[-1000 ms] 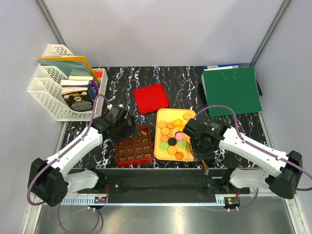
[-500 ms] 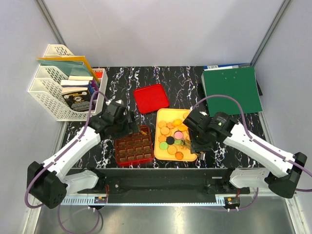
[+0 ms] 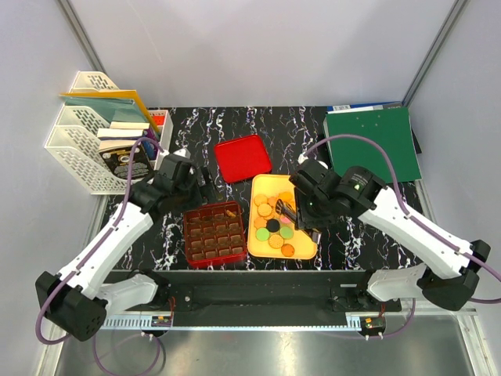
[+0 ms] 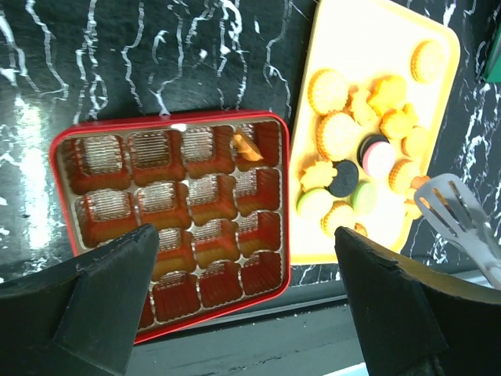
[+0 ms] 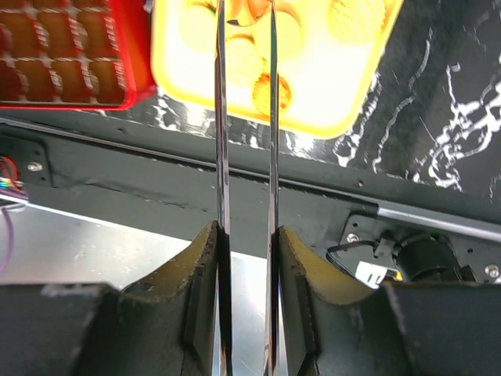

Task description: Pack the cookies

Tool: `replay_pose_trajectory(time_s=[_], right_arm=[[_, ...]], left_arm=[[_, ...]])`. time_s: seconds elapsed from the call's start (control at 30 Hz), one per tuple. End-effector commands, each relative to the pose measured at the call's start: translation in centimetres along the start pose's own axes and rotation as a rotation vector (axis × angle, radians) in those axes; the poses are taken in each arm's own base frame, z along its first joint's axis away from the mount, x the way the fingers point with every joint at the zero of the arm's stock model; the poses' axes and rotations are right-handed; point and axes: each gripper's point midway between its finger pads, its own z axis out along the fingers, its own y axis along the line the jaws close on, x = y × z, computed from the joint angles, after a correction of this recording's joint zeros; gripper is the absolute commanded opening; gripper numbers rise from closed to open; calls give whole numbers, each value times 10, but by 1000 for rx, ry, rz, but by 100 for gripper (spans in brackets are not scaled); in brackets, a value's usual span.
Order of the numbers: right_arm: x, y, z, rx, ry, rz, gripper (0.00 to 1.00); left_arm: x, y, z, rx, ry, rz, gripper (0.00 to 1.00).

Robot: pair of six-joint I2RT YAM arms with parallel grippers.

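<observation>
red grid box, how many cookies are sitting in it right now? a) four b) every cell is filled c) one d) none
c, the left wrist view shows a single orange cookie in one corner cell of the red grid box, and the other cells in view hold only their liners.

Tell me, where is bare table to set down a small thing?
Bare marble table lies between the red lid and the green folder. Crowded near front: red grid box, yellow tray with cookies, tongs above.
</observation>
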Motion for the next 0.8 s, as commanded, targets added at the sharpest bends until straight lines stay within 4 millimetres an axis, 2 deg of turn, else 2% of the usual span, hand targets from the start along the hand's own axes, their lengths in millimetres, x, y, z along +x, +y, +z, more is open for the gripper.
replay_pose_trajectory(time_s=[0.0, 0.17, 0.33, 0.37, 0.43, 0.47, 0.57, 0.77], right_arm=[[13, -6, -16, 46, 84, -76, 18], [6, 37, -2, -31, 89, -174, 18], [-4, 81, 18, -82, 93, -275, 18], [-9, 91, 15, -104, 75, -286, 18], [-15, 100, 21, -109, 71, -304, 18], [-21, 108, 16, -131, 49, -309, 17], [-29, 120, 17, -149, 39, -325, 17], [-29, 134, 30, -159, 67, -365, 18]], left_arm=[[-19, 0, -15, 0, -66, -1, 99], [-26, 9, -21, -33, -97, -23, 99], [-29, 32, -28, -129, -125, -67, 99], [-28, 38, -29, -155, -125, -73, 99], [-26, 46, -28, -181, -123, -88, 99], [-26, 48, -29, -187, -126, -91, 99], [-22, 54, -28, -202, -124, -94, 99], [-19, 57, -25, -206, -116, -102, 99]])
